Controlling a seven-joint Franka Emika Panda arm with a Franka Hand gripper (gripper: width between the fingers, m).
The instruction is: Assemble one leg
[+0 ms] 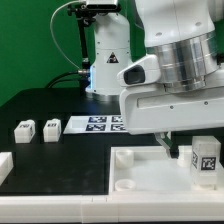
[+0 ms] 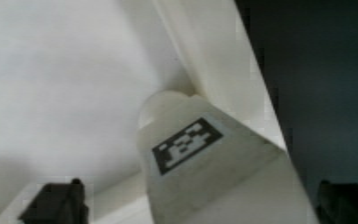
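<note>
- Gripper (image 2: 197,204): one. Its two dark fingertips (image 2: 55,203) are spread wide and clamp nothing.
- Leg (image 1: 206,162): one. It stands upright on the white panel (image 1: 90,185), at the near side toward the exterior view's right, below the gripper. In the wrist view it sits between the fingertips, clear of both.
- Spare legs: two, the outer spare leg (image 1: 22,130) and the inner spare leg (image 1: 50,128). They sit side by side on the black table (image 1: 60,152) at the exterior view's left, farther back than the panel.
- Marker board (image 1: 100,123): one, flat on the table just right of the spare legs.
- Panel: one, with two round sockets visible at its left end.
- White piece (image 1: 4,165): one, cut off by the exterior view's left edge; its kind cannot be told.
</note>
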